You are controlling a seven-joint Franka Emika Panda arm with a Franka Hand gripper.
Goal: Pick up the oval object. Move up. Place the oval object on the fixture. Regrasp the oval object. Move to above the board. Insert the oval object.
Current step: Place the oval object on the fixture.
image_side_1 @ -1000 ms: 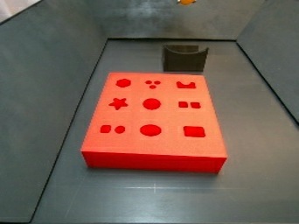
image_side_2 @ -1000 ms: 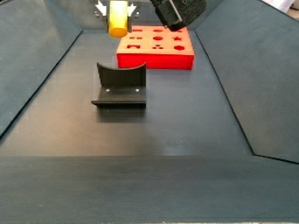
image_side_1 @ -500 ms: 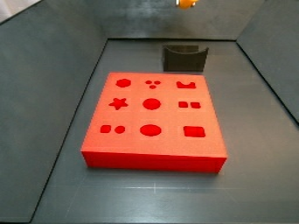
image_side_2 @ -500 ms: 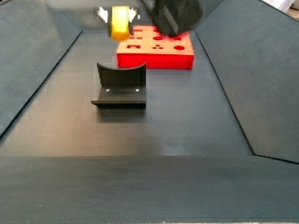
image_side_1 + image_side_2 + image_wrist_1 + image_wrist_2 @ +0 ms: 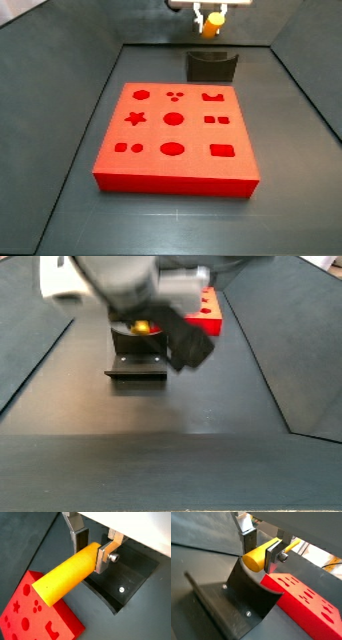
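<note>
Gripper: the gripper (image 5: pixel 92 548) is clamped on the oval object (image 5: pixel 67 574), its silver fingers (image 5: pixel 105 554) pressing the peg's sides near one end; in a side view it hangs above the fixture (image 5: pixel 211 66) at the far end of the floor.
Oval object: a yellow-orange peg held in the air, just over the fixture's notched top (image 5: pixel 256 587), apparently not yet resting in it.
Long axis: clearly tilted, sticking out from between the fingers; a rounded free end faces the camera in a wrist view.
Board: the red board (image 5: pixel 175 134) lies nearer, apart from the fixture.
Risk: if the peg comes down off-centre, it may strike a notch wall and twist in the grip, or roll off once released.
</note>
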